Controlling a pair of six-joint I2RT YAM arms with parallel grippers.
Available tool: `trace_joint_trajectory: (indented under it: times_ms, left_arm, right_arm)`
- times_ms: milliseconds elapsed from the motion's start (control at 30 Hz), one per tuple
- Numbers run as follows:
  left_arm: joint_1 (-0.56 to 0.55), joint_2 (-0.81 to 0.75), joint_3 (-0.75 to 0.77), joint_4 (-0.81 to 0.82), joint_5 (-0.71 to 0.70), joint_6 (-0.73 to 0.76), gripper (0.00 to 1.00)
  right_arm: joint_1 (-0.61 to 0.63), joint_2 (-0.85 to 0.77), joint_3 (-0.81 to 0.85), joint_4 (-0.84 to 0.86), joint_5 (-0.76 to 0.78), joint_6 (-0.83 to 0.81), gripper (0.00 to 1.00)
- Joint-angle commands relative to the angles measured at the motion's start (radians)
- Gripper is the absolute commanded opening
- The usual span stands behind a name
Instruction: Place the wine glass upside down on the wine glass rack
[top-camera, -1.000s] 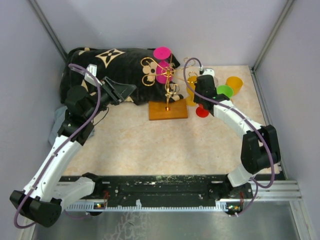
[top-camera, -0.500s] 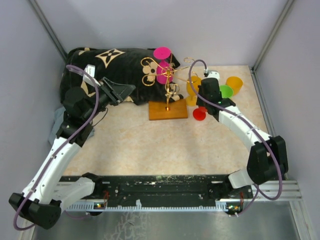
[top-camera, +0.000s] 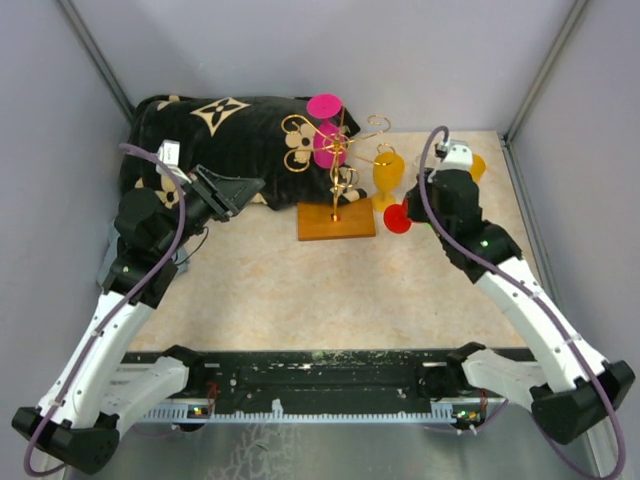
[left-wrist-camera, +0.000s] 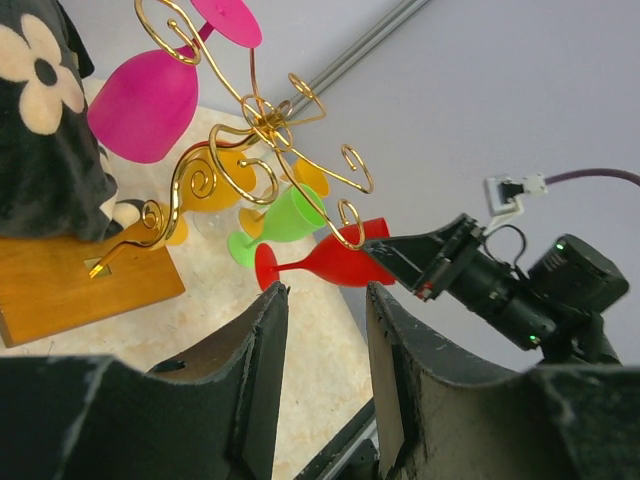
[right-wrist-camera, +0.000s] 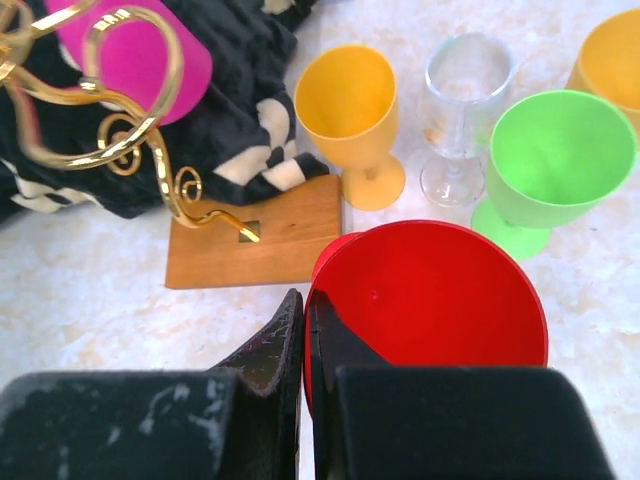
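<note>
The wine glass rack (top-camera: 342, 160) is a gold wire tree on an orange-brown wooden base (top-camera: 335, 222); it also shows in the left wrist view (left-wrist-camera: 262, 118) and the right wrist view (right-wrist-camera: 120, 120). A pink glass (top-camera: 326, 142) hangs upside down on it. My right gripper (top-camera: 418, 210) is shut on the rim of a red wine glass (right-wrist-camera: 430, 300), held off the table on its side, foot (top-camera: 398, 218) towards the rack, just right of the base. My left gripper (top-camera: 255, 186) is open and empty, left of the rack.
A black blanket (top-camera: 220, 130) with cream flowers lies at the back left, behind the rack. A yellow glass (right-wrist-camera: 350, 100), a clear glass (right-wrist-camera: 462, 100), a green glass (right-wrist-camera: 560, 150) and an orange glass (right-wrist-camera: 612, 55) stand upright right of the rack. Walls close in on three sides.
My right arm has drawn back to the right and lifted the red glass, whose foot now points towards the rack. My left gripper has shifted slightly left.
</note>
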Motion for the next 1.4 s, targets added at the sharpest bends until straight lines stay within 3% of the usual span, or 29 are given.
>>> trace_joint_trajectory:
  times_ms: [0,167,400,567,900,1367]
  left_arm:
    - [0.002,-0.036,-0.006,-0.015,-0.009,-0.014,0.43]
    - [0.003,-0.051,-0.005,-0.022,-0.013,-0.021,0.43]
    - [0.003,-0.043,-0.009,-0.003,0.014,-0.044,0.43]
    - [0.001,-0.035,-0.007,0.017,0.022,-0.05,0.43]
    - [0.002,-0.037,-0.039,0.087,0.068,-0.082,0.44]
    - [0.001,-0.062,-0.115,0.253,0.161,-0.147,0.46]
  right_arm:
    - [0.022,-0.115,0.103,-0.069,0.057,0.019,0.0]
    - [0.023,-0.2,0.185,-0.1,0.115,0.002,0.0]
    - [0.024,-0.367,0.046,0.232,0.231,-0.085,0.0]
    - [0.024,-0.388,-0.021,0.444,0.212,-0.13,0.0]
    - [0.024,-0.423,-0.183,0.904,-0.091,-0.021,0.0]
    - [0.024,-0.319,-0.19,1.187,-0.57,0.279,0.0]
